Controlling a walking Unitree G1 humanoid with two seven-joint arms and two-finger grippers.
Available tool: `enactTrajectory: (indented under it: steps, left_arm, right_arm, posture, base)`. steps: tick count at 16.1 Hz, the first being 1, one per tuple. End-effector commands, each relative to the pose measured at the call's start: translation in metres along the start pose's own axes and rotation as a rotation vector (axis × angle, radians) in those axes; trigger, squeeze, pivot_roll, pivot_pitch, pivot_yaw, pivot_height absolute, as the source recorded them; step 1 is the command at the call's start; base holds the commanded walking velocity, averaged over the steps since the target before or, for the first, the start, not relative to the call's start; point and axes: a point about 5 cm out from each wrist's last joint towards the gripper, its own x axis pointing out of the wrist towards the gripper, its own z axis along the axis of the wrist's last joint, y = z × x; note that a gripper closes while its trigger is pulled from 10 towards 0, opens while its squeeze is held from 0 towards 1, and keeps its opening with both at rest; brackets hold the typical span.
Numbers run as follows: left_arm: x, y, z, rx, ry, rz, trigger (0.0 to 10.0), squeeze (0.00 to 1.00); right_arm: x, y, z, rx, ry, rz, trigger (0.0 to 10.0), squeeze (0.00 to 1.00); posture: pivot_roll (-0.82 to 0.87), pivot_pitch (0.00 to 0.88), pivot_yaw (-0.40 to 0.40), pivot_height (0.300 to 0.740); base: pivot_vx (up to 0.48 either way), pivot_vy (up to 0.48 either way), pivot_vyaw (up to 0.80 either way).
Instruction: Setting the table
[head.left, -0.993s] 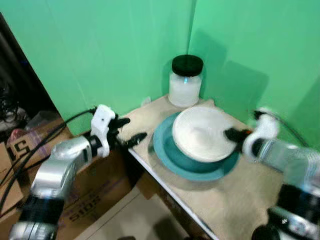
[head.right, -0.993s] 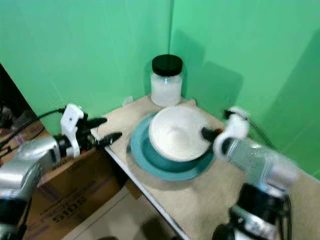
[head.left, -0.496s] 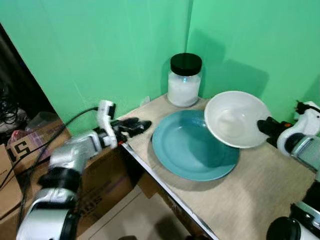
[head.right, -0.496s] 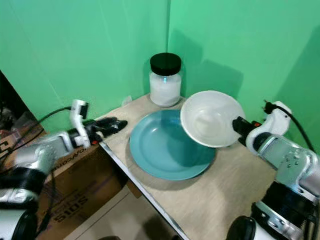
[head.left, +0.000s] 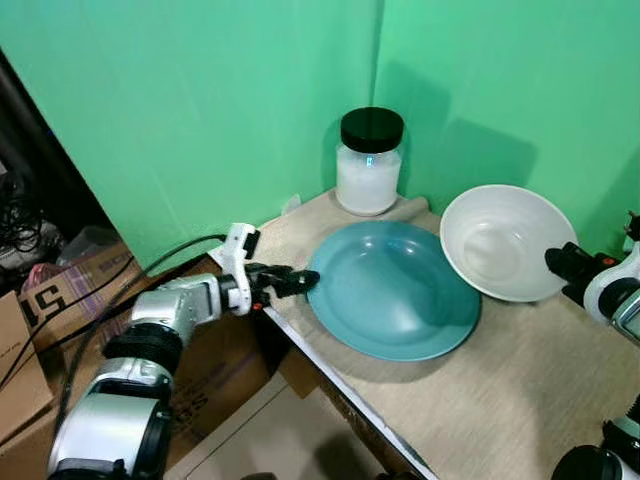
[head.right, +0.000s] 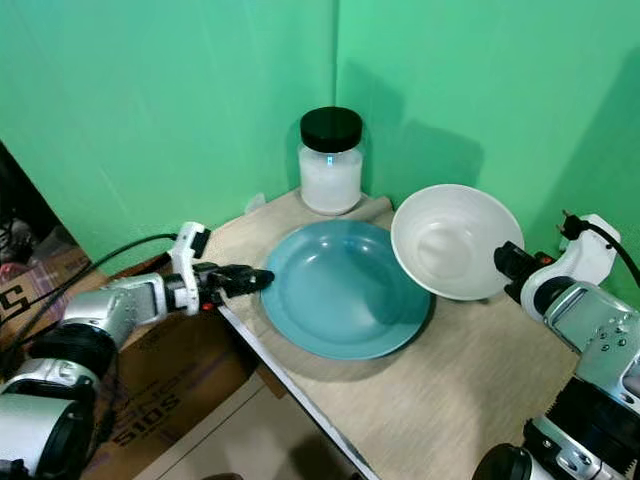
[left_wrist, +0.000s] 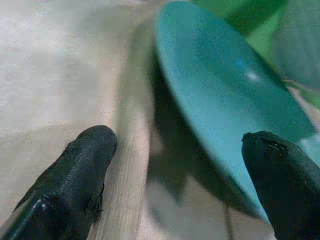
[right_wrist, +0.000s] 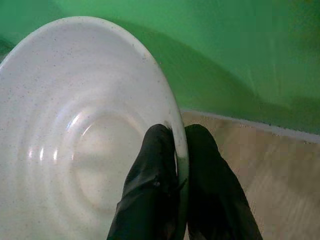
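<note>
My right gripper pinches the speckled white ceramic bowl by its rim; lower it level (left gripper spread beside the teal plate).

Two silver arms w/ black joints, white wrist housings, black cable at each wrist, left gripper & right gripper w/ long black fingers

Cardboard box at 8 o'clock, on floor: bold black "51" on side, partly cut off. Second box under tabletop edge: upside-down print, not legible.
</note>
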Motion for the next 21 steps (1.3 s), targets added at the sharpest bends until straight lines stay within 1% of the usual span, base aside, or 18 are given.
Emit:
enactTrajectory:
  steps: [1, 2, 3, 8, 11, 13, 17, 21]
  left_arm:
    - [0.002, -0.002, 0.005, 0.009, 0.003, -0.023, 4.8, 0.00]
    - [0.004, -0.003, 0.004, 0.018, 0.018, -0.041, 1.6, 0.00]
    - [0.005, -0.004, 0.003, 0.016, 0.020, -0.056, 0.0, 0.00]
    - [0.006, -0.011, 0.011, -0.007, -0.029, -0.146, 0.0, 0.00]
    - [0.006, -0.012, 0.011, -0.011, -0.032, -0.165, 0.0, 0.00]
    - [0.006, -0.012, 0.011, -0.013, -0.031, -0.165, 0.0, 0.00]
    - [0.006, -0.008, 0.008, -0.002, -0.023, -0.124, 0.0, 0.00]
    - [0.005, -0.005, 0.008, 0.002, -0.050, -0.087, 0.0, 0.00]
  right_arm:
    - [0.002, 0.007, -0.008, -0.020, 0.051, 0.042, 0.0, 0.00]
    - [0.003, 0.010, -0.012, -0.027, 0.073, 0.059, 0.0, 0.00]
    - [0.003, 0.012, -0.014, -0.032, 0.088, 0.072, 0.0, 0.00]
    - [0.002, 0.020, -0.023, -0.055, 0.154, 0.136, 0.0, 0.00]
    - [0.001, 0.022, -0.025, -0.061, 0.166, 0.154, 0.0, 0.00]
    - [0.001, 0.023, -0.025, -0.062, 0.167, 0.160, 0.0, 0.00]
    - [-0.001, 0.025, -0.020, -0.064, 0.150, 0.184, 0.0, 0.00]
    - [-0.002, 0.029, -0.014, -0.047, 0.124, 0.228, 0.0, 0.00]
  posture:
    - [0.00, 0.000, 0.064, 0.740]
    - [0.01, 0.000, 0.061, 0.740]
    - [0.01, 0.000, 0.061, 0.740]
    - [0.01, 0.000, 0.057, 0.740]
    - [0.01, 0.000, 0.057, 0.740]
    - [0.01, 0.000, 0.057, 0.740]
    - [0.01, 0.000, 0.056, 0.740]
    - [0.01, 0.000, 0.051, 0.740]
  base:
    - [0.000, 0.000, 0.00]
    - [0.000, 0.000, 0.00]
    - [0.000, 0.000, 0.00]
    - [0.000, 0.000, 0.00]
    - [0.000, 0.000, 0.00]
    - [0.000, 0.000, 0.00]
    - [0.000, 0.000, 0.00]
    - [0.000, 0.000, 0.00]
